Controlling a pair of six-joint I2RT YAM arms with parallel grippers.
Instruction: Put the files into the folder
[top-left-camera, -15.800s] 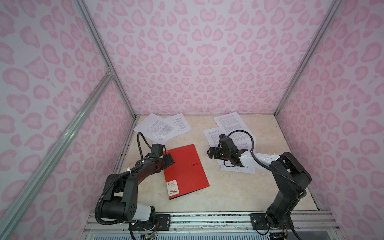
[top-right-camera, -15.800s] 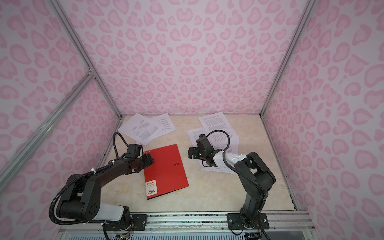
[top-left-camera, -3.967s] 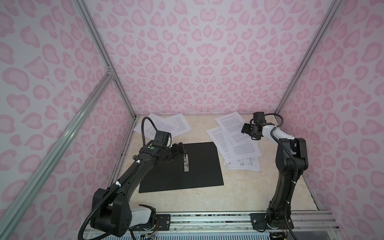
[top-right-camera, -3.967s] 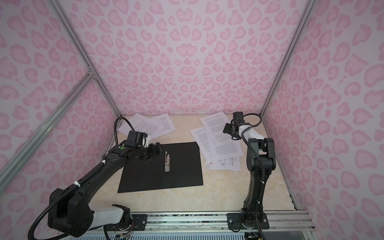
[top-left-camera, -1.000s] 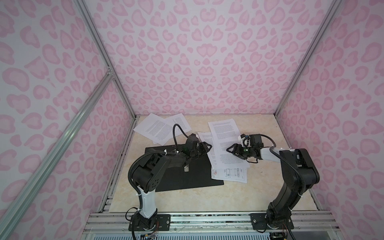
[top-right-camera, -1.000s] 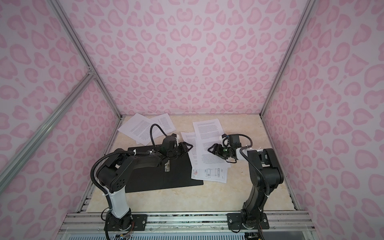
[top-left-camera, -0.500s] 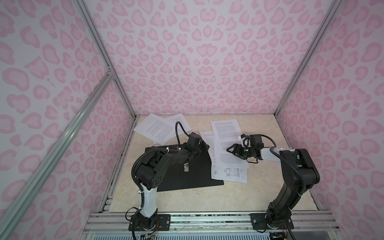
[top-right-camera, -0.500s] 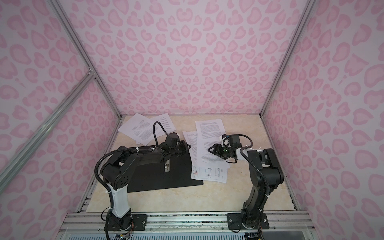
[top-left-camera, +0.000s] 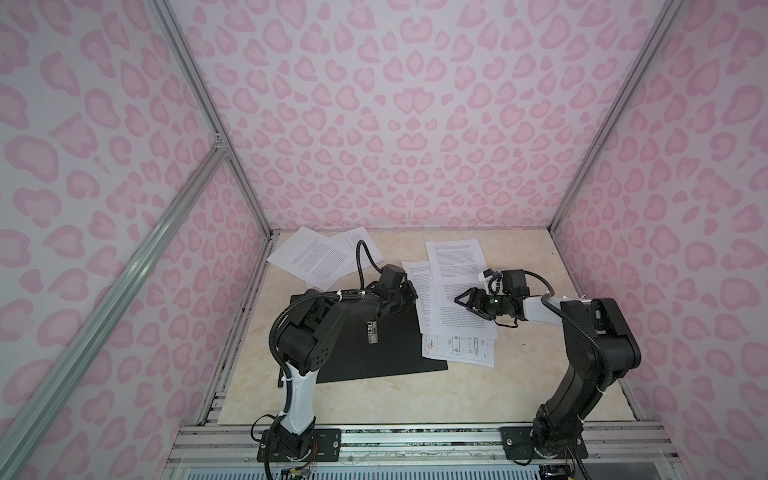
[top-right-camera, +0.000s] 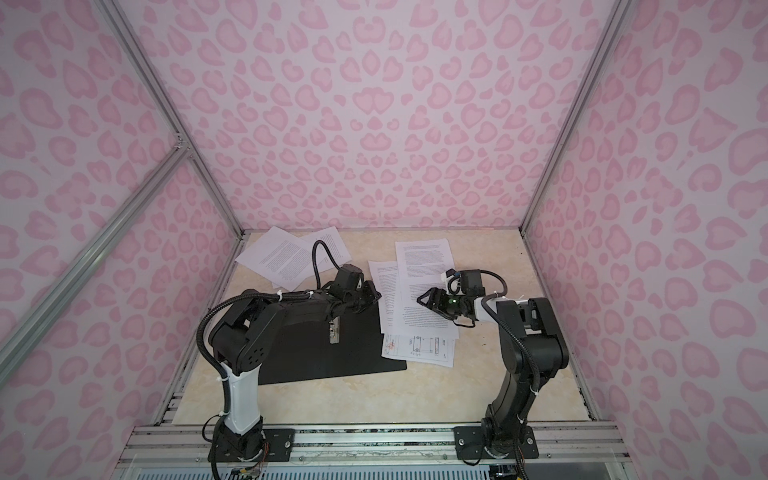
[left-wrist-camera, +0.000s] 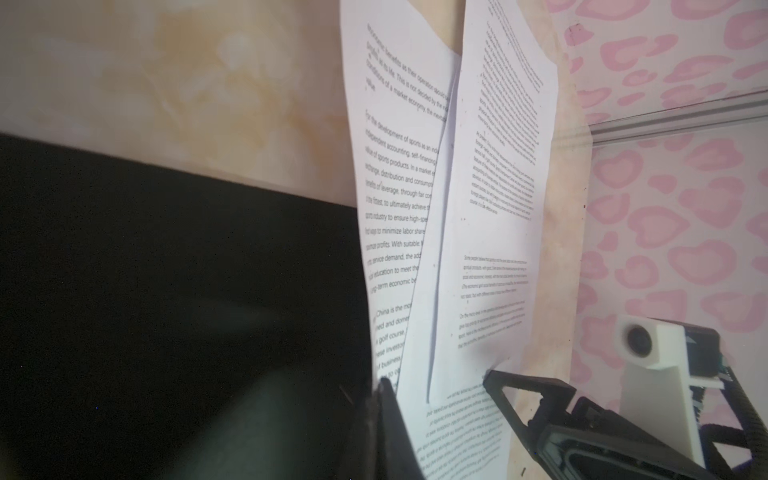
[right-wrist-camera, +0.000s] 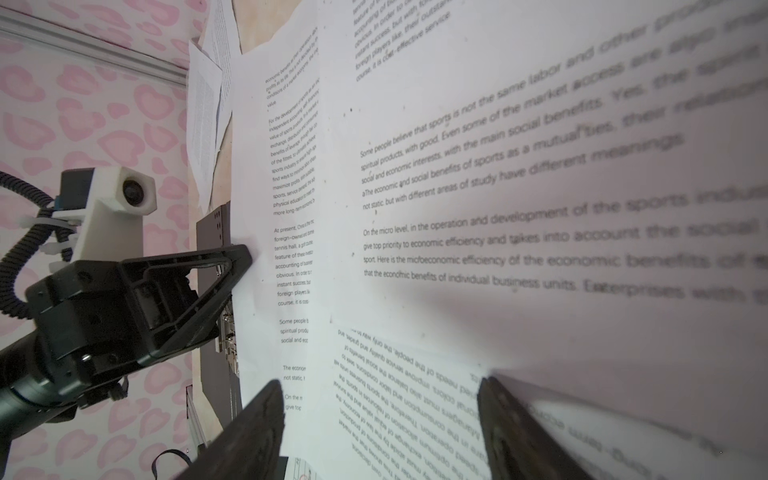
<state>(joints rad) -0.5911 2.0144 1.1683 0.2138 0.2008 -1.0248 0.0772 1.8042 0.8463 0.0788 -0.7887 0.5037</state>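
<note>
The folder (top-left-camera: 390, 353) lies open, black inside up, left of the middle, with its metal clip (top-left-camera: 372, 332) on the spine. Several files (top-left-camera: 453, 320) overlap just right of it, a drawing sheet (top-left-camera: 457, 351) lowest. Two more files (top-left-camera: 316, 262) lie at the back left. My left gripper (top-left-camera: 412, 293) is shut on the left edge of a text sheet (left-wrist-camera: 395, 187) where the stack meets the folder; its tips (left-wrist-camera: 382, 384) pinch the paper's rim. My right gripper (top-left-camera: 458, 298) stands open, fingers (right-wrist-camera: 266, 415) spread wide over the stack's top sheets (right-wrist-camera: 478, 249).
Pink patterned walls close in the left, back and right sides. An aluminium rail (top-left-camera: 415, 440) with both arm bases runs along the front. Bare beige tabletop (top-left-camera: 415, 399) lies between the folder and the rail. The two grippers face each other across the stack.
My left gripper has closed its jaws on the sheet's edge at the left side of the stack. The right gripper has moved and closed a little, but is still open over the sheets.
</note>
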